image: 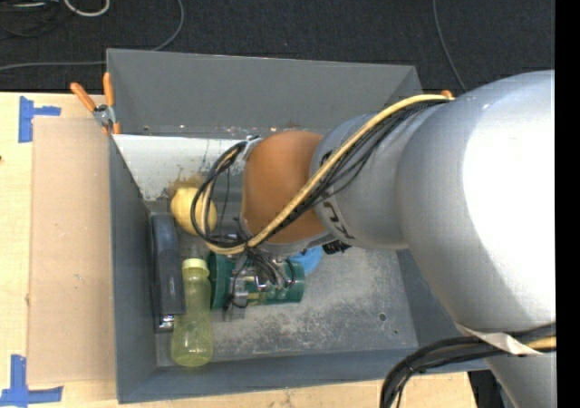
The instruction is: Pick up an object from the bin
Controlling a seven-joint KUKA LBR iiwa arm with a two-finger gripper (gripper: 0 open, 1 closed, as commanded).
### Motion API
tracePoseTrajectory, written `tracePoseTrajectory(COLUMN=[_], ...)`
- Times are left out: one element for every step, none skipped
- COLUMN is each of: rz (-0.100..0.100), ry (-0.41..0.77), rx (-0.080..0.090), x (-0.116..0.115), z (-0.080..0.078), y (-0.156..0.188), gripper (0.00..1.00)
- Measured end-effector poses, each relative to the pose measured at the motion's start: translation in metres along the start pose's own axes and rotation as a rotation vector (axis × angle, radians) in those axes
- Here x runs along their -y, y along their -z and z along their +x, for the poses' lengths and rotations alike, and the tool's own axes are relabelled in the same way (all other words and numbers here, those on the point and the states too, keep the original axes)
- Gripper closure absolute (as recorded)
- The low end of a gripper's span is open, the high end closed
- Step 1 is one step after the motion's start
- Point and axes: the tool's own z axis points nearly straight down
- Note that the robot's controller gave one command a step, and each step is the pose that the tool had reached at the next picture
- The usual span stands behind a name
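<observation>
Grey metal bin, seen from above, with a dusty floor. The silver arm reaches in from the right, and its orange cover and looped cables hide much of the bin's middle. The gripper sits low over a flat green thing left of centre on the floor. That thing is partly covered, so its kind is hard to make out, and I cannot tell whether the gripper is open or closed on it.

A blue scrap peeks out just beside the green thing. To the left lies a pale yellow-green bottle, its base near the front wall. A dark flat bar runs along the left wall. A yellow ball is half hidden behind the cables. The right part of the floor is bare.
</observation>
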Motion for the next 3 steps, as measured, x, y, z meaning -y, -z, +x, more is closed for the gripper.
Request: tracePoseTrajectory(rz=[0.0, -0.001, 0.0], ry=[0.114, 0.033, 0.03], rx=[0.006, -0.012, -0.008], x=[0.027, 0.005, 0.018], z=[-0.038, -0.028, -0.025], y=[0.052, 0.144, 0.071], gripper=[1.0, 1.0, 1.0])
